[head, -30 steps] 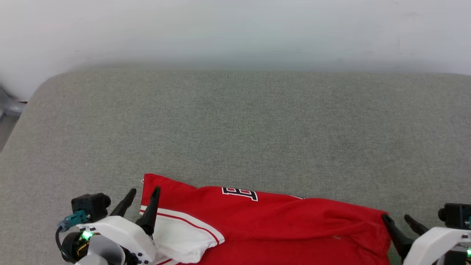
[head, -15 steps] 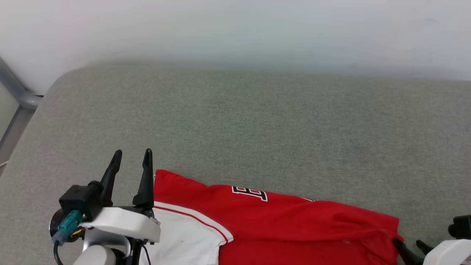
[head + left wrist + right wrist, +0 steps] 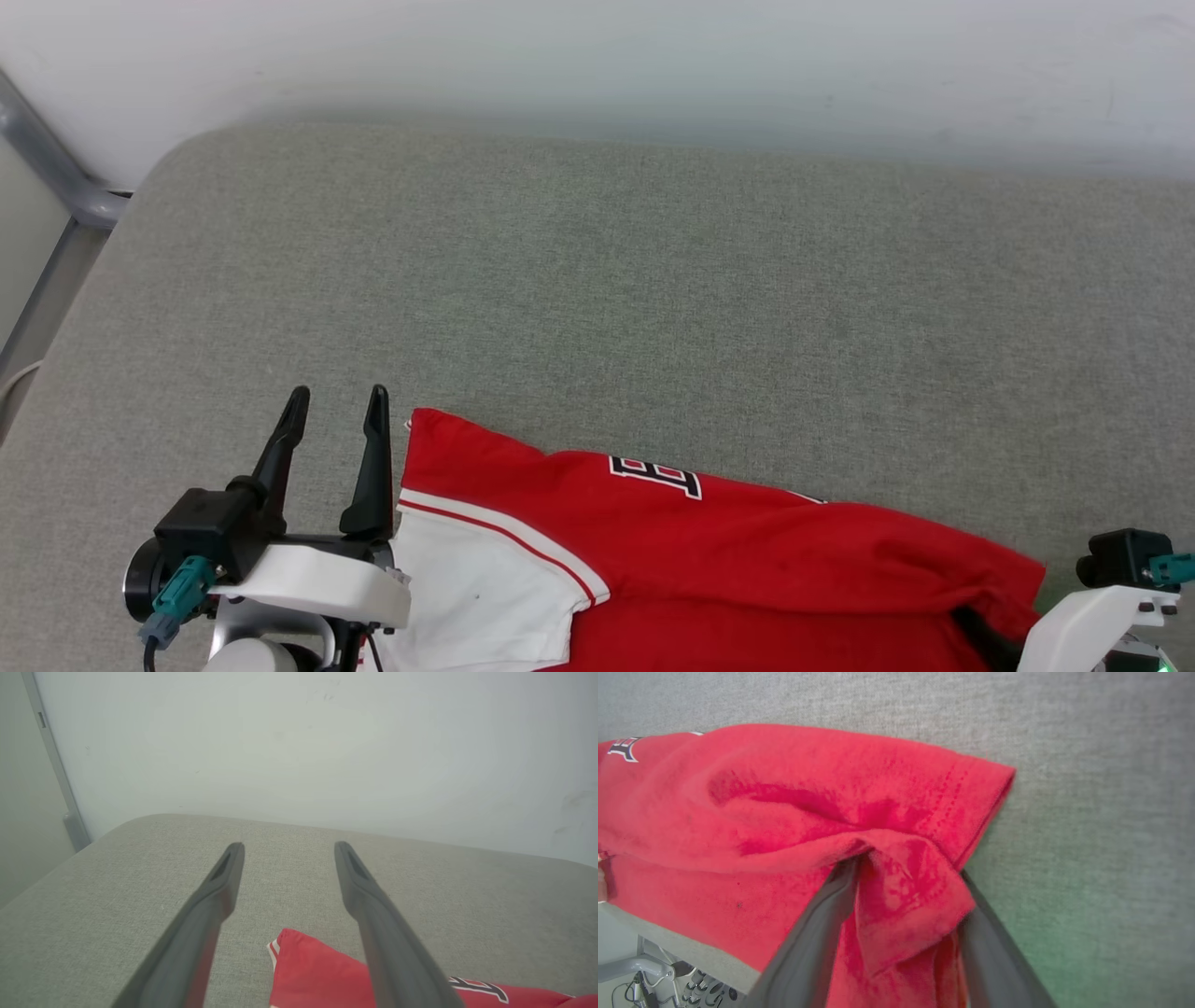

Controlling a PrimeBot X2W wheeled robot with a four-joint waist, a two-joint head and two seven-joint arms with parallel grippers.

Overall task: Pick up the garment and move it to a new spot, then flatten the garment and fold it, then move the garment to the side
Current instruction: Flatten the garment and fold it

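Note:
The garment (image 3: 728,569) lies along the near edge of the grey padded surface, red body up, white sleeve (image 3: 476,597) at its left, block lettering (image 3: 653,476) on top. My left gripper (image 3: 338,397) hovers open just left of the garment's far left corner (image 3: 303,966), fingers (image 3: 219,896) apart with nothing between them. My right gripper (image 3: 906,868) is at the garment's right end (image 3: 924,793). Its fingers (image 3: 817,933) stand wide on either side of a raised fold of red cloth, with their tips hidden under it. Its white wrist housing (image 3: 1088,607) shows at the lower right.
The grey padded surface (image 3: 635,308) stretches far and wide beyond the garment, with a rounded left corner. A white wall (image 3: 597,56) backs it. A grey metal post (image 3: 56,159) stands at the far left. Cables and base parts (image 3: 654,980) lie below the near edge.
The head camera has shifted. My left gripper has lifted off the garment's left corner and now stands beside it. My right fingers have slid under the fold at the right hem.

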